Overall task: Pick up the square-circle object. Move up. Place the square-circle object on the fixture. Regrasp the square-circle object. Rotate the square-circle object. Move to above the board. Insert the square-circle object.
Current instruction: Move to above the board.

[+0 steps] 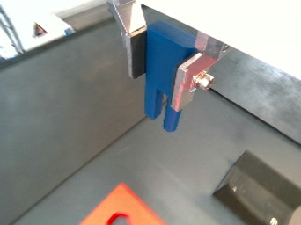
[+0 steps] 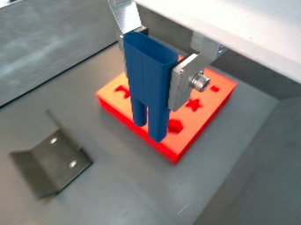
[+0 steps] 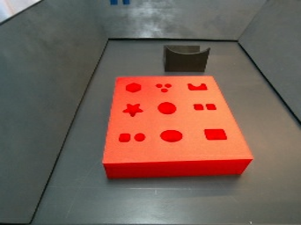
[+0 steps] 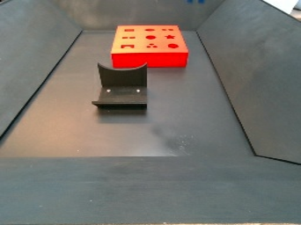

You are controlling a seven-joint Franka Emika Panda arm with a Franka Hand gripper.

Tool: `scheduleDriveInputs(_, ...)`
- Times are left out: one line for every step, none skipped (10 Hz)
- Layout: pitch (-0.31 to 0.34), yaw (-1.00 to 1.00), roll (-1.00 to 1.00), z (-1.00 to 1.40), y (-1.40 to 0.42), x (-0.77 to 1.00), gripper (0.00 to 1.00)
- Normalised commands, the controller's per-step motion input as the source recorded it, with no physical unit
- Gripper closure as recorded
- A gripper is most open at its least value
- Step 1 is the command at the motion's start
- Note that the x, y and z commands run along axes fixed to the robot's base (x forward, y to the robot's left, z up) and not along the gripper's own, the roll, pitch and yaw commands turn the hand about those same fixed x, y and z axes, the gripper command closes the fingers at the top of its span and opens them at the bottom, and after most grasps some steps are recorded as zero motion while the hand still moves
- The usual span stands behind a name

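My gripper (image 1: 157,86) is shut on the square-circle object (image 1: 163,61), a blue block held upright with its two short prongs pointing down. In both wrist views it hangs in the air, clear of everything below. Beneath the prongs lies the red board (image 2: 188,132), and a corner of the board (image 1: 118,209) shows too. The gripper (image 2: 153,83) holds the block (image 2: 147,75) by its narrow edges. The dark fixture (image 2: 53,163) stands off to one side on the floor, empty. In a side view only a blue tip (image 3: 118,3) shows at the upper edge.
The board (image 3: 177,154) lies mid-floor with the fixture (image 3: 185,58) behind it. Seen from the opposite end, the fixture (image 4: 121,86) stands in front of the board (image 4: 150,56). Sloping grey walls enclose the dark floor.
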Motion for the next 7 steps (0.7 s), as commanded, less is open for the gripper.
scheduleDriveInputs(0.328,-0.08,-0.01,0.35,-1.00,0.38,1.00)
scheduleDriveInputs(0.236,-0.03,-0.02,0.35,-1.00,0.38,1.00)
scheduleDriveInputs(0.156,0.00,-0.02,0.36,-1.00,0.38,1.00)
scheduleDriveInputs(0.128,0.00,-0.01,0.36,-1.00,0.39,1.00)
scheduleDriveInputs(0.122,0.01,-0.01,0.36,-1.00,0.41,1.00)
scheduleDriveInputs(0.131,0.01,0.01,0.25,-0.69,0.32,1.00)
scheduleDriveInputs(0.125,0.01,0.02,0.16,-0.44,0.23,1.00)
